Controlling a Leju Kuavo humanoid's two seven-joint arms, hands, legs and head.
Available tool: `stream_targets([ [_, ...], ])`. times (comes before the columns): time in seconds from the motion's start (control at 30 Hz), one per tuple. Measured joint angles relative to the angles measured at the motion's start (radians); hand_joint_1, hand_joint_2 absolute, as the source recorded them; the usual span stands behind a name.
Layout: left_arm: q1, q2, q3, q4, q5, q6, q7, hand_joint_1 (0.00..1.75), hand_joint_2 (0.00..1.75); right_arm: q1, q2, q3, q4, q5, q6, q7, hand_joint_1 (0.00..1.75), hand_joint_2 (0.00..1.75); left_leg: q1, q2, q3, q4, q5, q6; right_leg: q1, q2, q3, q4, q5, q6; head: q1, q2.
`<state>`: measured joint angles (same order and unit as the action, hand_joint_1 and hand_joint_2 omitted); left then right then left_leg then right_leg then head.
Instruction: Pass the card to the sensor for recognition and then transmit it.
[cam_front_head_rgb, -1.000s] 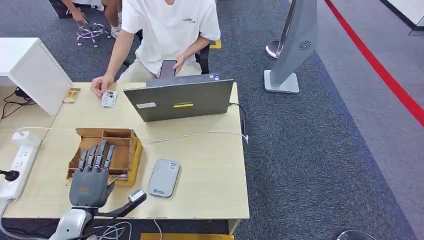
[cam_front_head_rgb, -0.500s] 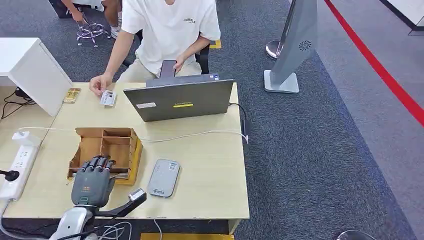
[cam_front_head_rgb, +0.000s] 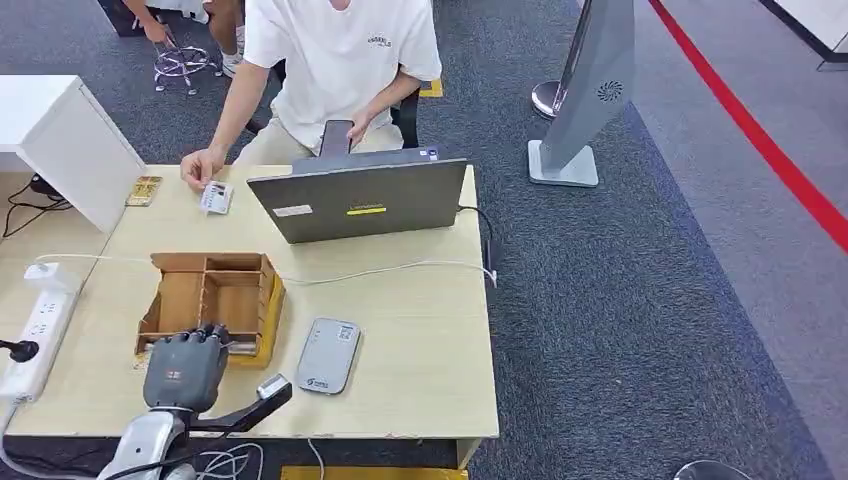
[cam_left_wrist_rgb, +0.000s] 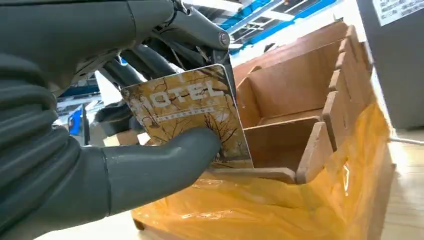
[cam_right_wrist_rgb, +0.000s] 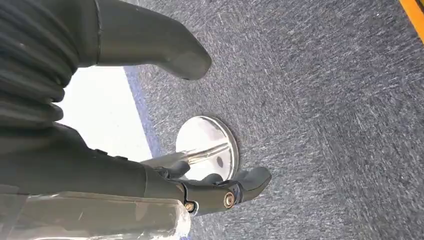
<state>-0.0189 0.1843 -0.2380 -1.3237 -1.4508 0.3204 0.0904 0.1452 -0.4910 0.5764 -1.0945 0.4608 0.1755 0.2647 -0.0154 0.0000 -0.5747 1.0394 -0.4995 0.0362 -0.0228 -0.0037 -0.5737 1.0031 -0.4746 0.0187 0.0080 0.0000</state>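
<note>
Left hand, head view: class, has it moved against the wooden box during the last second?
Yes. The left hand has moved down at the wooden box's near edge, fingers curled, pinching the card.

Reader (cam_front_head_rgb: 327, 356) right of box (cam_front_head_rgb: 212, 303), prob. apart.

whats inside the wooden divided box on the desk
The far compartments of the wooden box look bare. At its near edge the left hand pinches a hotel card; the hand covers the near compartments, so their contents cannot be seen.

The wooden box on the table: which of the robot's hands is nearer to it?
Left. The left hand is at the wooden box's near edge, holding a card. The right hand hangs over carpet.
</note>
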Motion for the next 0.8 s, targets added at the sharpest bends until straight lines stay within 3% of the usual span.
stream_targets([
  [0.3,0.004,0.000,0.000,-0.015,0.015,0.031,-0.019,1.75,1.75,0.000,0.002,0.001,0.002,0.006,0.002,-0.005,0.00,1.75,0.000,0.000,0.000,0.000,0.000,0.000,0.000,0.000,0.000,0.000,0.000,0.000,0.000,0.000],
  [0.6,0.067,0.007,-0.026,-0.188,-0.016,0.040,-0.021,1.75,1.75,0.036,0.002,0.002,-0.026,-0.002,-0.022,0.021,0.00,1.75,0.000,0.000,0.000,0.000,0.000,0.000,0.000,0.000,0.000,0.000,0.000,0.000,0.000,0.000],
  [0.8,0.079,0.013,-0.031,-0.232,-0.018,0.040,-0.021,1.75,1.75,0.042,0.002,0.002,-0.034,-0.002,-0.023,0.021,0.00,1.75,0.000,0.000,0.000,0.000,0.000,0.000,0.000,0.000,0.000,0.000,0.000,0.000,0.000,0.000],
])
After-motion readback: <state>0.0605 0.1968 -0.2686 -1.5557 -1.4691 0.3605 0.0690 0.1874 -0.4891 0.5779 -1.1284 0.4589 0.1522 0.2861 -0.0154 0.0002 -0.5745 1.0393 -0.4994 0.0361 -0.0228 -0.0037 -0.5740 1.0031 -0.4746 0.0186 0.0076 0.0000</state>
